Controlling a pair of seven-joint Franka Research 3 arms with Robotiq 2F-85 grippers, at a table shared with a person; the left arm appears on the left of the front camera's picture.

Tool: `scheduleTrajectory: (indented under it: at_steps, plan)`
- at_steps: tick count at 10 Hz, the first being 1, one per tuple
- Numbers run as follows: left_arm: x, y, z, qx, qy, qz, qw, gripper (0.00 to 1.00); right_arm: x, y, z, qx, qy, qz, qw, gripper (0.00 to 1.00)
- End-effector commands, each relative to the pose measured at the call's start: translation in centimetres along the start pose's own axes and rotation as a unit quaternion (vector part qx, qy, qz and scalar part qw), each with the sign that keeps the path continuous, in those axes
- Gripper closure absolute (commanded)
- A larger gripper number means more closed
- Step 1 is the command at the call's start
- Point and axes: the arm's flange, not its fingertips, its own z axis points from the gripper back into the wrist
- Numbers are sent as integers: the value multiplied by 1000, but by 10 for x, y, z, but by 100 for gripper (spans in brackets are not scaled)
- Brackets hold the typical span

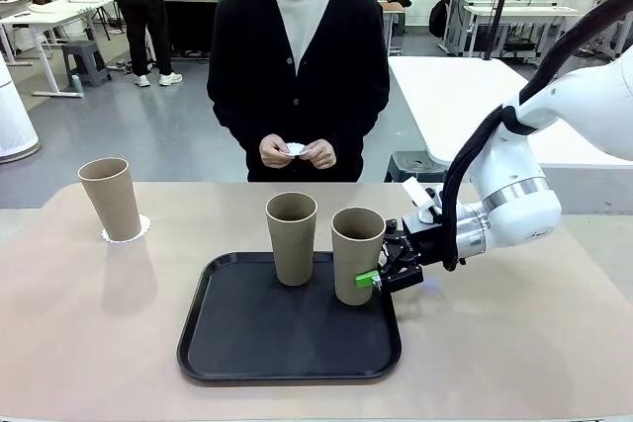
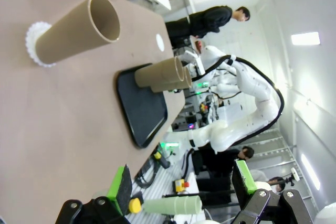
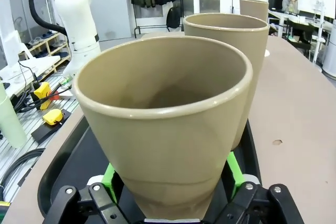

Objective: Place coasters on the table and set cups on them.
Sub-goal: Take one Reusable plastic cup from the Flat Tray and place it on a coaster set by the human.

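Firmly inside right gripper [image 3: 171,172]: cup [image 3: 163,119], lower part.

Sideways view along a tan table [image 2: 68,119]. A black tray [image 2: 144,114] lies on it, carrying two brown cups [image 2: 157,74] close together, one partly hiding the other. Well apart from the tray, a third cup [image 2: 73,32] stands on a white scalloped coaster [image 2: 31,38]. Beyond the tray, the robot's white right arm [image 2: 228,135] bends in toward the two cups on the tray. At the bottom edge, well clear of the tray, the left gripper [image 2: 184,182] has its green-padded fingers [image 2: 119,182] spread wide apart.
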Motion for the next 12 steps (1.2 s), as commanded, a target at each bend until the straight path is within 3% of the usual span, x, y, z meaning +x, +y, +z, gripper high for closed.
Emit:
scheduleTrajectory:
  at_steps: [1, 2, 3, 4, 5, 8, 12]
  plan:
    - [0, -3, 2, -3, -2, 2, 1000, 0, -2, -6, 2, 14, -12, 18, 1000, 65]
    - [0, -3, 2, -3, -2, 2, 1000, 0, 0, -4, 5, 11, -15, 18, 1000, 100]
    - [0, -3, 2, -3, -2, 2, 1000, 0, 2, -1, 7, 8, -17, 18, 1000, 100]
    - [0, -3, 2, -3, -2, 2, 1000, 0, 5, 2, 10, 6, -18, 17, 1000, 76]
    - [0, -3, 2, -3, -2, 2, 1000, 0, 8, 7, 15, -1, -16, 10, 1000, 37]
    - [0, -3, 2, -3, -2, 2, 1000, 0, 43, 33, 44, -15, -6, -38, 999, 37]
    - [0, -3, 2, -3, -2, 2, 1000, 0, 143, 82, 90, -59, 8, -39, 997, 37]
